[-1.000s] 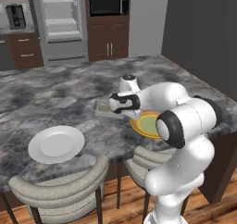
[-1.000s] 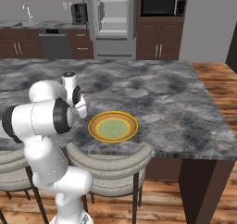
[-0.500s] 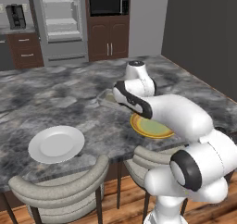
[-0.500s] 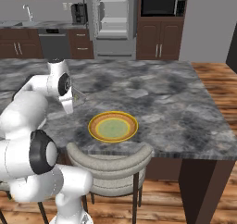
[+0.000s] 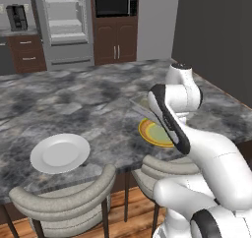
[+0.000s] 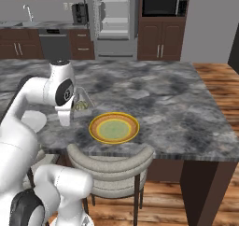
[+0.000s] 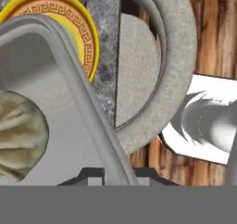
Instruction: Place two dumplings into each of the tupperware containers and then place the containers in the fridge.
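Observation:
A translucent grey tupperware container (image 7: 69,65) is held up over the counter's near edge, with my gripper (image 7: 118,174) shut on its rim. The rim runs between the two dark fingertips. One pale beige dumpling (image 7: 18,135) lies inside it on the left. From the base the container (image 6: 86,99) hangs tilted beside my white wrist, just left of the yellow plate, the dumpling (image 6: 82,106) showing in it. In the left base view the container (image 5: 139,105) sticks out from behind my forearm. The fridge (image 5: 64,20) stands open at the back of the kitchen, its pale shelves visible (image 6: 114,12).
A yellow orange-rimmed plate (image 6: 114,127) lies near the counter's front edge. A round white plate (image 5: 60,152) sits further left. Two grey stools (image 6: 109,157) stand under the marble counter (image 6: 158,99). A black microwave (image 6: 165,3) is right of the fridge.
The arm has reared up and swung its wrist round. The container has come up off the counter beside the yellow plate and now hangs tilted in the grip.

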Available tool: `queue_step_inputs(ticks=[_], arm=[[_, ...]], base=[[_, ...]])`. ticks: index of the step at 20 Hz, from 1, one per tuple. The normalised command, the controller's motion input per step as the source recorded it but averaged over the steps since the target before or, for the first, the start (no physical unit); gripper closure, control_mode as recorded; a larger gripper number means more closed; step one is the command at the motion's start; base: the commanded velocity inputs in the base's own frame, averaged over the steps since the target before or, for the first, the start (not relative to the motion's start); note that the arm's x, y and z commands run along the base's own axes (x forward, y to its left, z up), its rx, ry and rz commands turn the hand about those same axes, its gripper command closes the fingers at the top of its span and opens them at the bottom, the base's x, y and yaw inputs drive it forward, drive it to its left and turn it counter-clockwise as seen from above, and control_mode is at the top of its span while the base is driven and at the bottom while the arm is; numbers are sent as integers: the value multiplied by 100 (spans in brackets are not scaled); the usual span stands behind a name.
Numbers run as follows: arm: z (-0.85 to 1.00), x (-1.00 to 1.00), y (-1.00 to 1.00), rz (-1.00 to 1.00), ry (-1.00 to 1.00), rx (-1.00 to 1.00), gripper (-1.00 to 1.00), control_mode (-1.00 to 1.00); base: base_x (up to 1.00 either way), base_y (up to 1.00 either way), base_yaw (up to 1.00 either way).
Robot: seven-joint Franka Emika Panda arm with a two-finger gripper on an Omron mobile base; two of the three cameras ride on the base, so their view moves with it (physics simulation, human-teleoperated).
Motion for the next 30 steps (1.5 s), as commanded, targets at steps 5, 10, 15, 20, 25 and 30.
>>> queue_step_inputs(ticks=[5,10,15,20,25,30], arm=[[24,-100,-23,-30,10,1,100,-100],[19,-57,-5,-13,13,-6,100,-100],[40,-15,4,-2,9,-8,100,-100],[32,0,0,0,9,0,100,-100],[16,0,0,0,7,0,100,100],[0,0,0,0,0,0,100,100]], base=[[0,0,0],[0,0,0],[0,0,0],[0,0,0],[0,0,0],[-53,-51,-6]])
